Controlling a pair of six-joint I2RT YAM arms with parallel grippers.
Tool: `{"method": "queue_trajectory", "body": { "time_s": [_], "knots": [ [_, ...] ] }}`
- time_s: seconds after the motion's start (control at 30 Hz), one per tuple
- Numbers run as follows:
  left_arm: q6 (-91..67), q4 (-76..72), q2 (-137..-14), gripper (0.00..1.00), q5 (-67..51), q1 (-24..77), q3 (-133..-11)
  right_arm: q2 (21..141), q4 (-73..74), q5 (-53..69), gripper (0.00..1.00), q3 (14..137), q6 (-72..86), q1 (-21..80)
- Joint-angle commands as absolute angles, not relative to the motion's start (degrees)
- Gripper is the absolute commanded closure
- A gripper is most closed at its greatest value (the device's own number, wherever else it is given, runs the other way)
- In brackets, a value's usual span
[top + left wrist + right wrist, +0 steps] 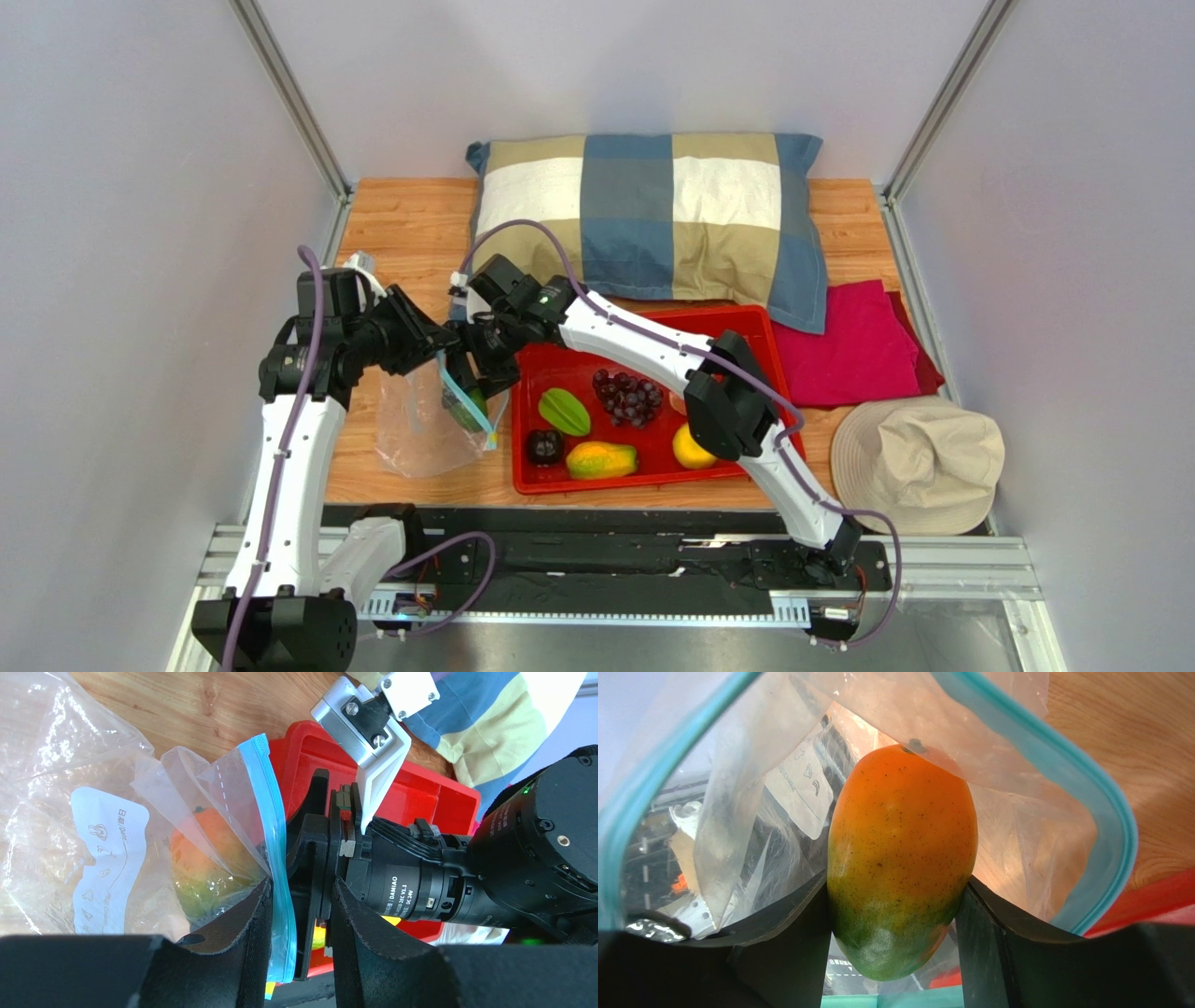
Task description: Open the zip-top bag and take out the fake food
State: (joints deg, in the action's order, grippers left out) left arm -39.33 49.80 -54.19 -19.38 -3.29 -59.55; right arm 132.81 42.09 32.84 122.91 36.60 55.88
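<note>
The clear zip-top bag point(415, 437) hangs open left of the tray, its blue-green zip strip point(270, 812) running up between my arms. My right gripper point(896, 903) is inside the bag's mouth, shut on an orange-green mango point(903, 833), with a pad pressed on each side. From above, the right gripper point(484, 375) sits at the bag's top edge. My left gripper point(300, 889) is closed on the bag's zip edge. The zip strip lies against its left pad point(246, 938), and a black finger of the right gripper point(312, 847) stands in the gap. The mango point(203, 861) shows through the plastic.
The red tray point(730, 329) right of the bag holds a green star fruit point(564, 410), purple grapes point(629, 396), a dark round fruit point(544, 447), a papaya point(601, 459) and a yellow citrus point(693, 447). A plaid pillow point(659, 210), red cloth point(856, 343) and beige hat point(919, 462) lie beyond.
</note>
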Motion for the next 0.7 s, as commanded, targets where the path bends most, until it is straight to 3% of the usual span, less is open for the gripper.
{"method": "queue_trajectory", "body": {
  "time_s": [0.0,0.1,0.27,0.4,0.67],
  "knots": [
    [-34.5,56.3,-55.0,0.74,-5.8,-5.1,-57.0,122.3,37.3,34.7,1.0,123.3,36.0,53.1],
    [-35.2,55.8,-53.2,0.61,-6.7,-5.0,-55.6,123.0,36.9,35.2,1.0,123.9,36.2,53.0],
    [-35.3,56.3,-48.9,0.66,-7.6,-5.1,-55.6,123.8,36.5,36.1,1.0,123.3,36.3,52.4],
    [-36.2,55.4,-44.7,0.49,-9.6,-5.1,-55.6,123.9,35.9,36.7,1.0,121.9,36.0,51.7],
    [-36.7,52.7,-46.1,0.46,-12.6,-5.1,-52.6,123.8,34.8,38.1,1.0,121.1,36.3,51.4]
  ]
}}
